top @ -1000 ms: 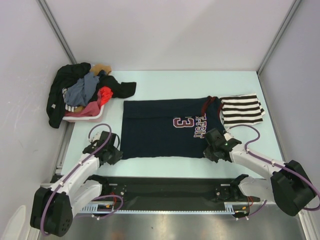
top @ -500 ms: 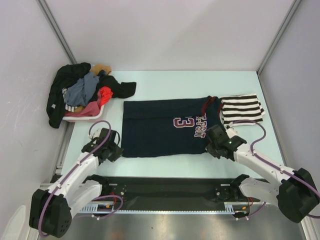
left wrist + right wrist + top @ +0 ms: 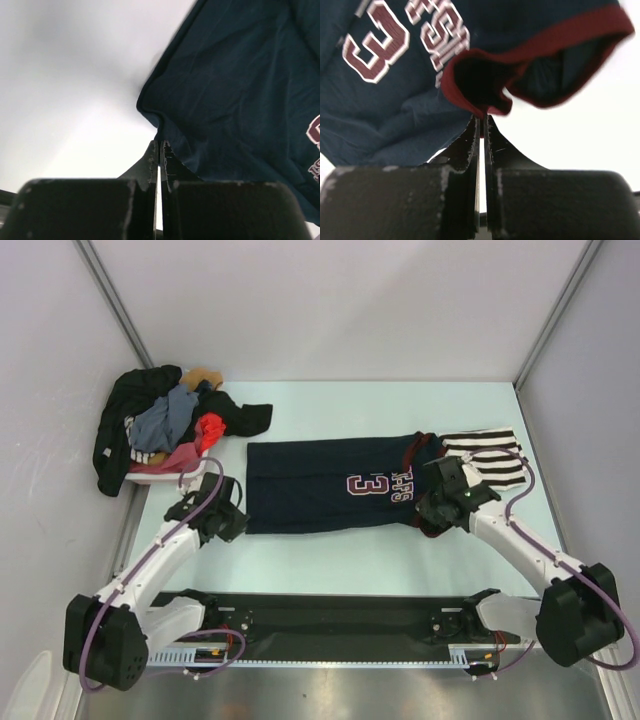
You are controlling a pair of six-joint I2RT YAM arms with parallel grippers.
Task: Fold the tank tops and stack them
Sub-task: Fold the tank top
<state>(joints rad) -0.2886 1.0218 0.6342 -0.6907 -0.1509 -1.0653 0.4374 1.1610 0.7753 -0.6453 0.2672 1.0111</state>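
From above, the navy jersey (image 3: pixel 330 490) lies spread across the middle of the pale worktop (image 3: pixel 350 565), its "3" and lettering face up near its right end. My left fingers (image 3: pixel 232 524) sit at its near left corner and my right fingers (image 3: pixel 430 516) at its near right corner. The striped top (image 3: pixel 492 462) lies just beyond my right arm, at the jersey's right end. At the far left stands a white basket (image 3: pixel 170 474) with a heap of clothes (image 3: pixel 165 420) spilling over it.

At my left wrist, my left fingers (image 3: pixel 154 150) are pressed together, pinching the jersey's (image 3: pixel 235 95) hem corner, which rises off the worktop (image 3: pixel 65 90).

At my right wrist, my right fingers (image 3: pixel 475 125) are clamped on the dark red trim (image 3: pixel 480 107) of the jersey's (image 3: pixel 395 107) armhole, with the lettering just above it.
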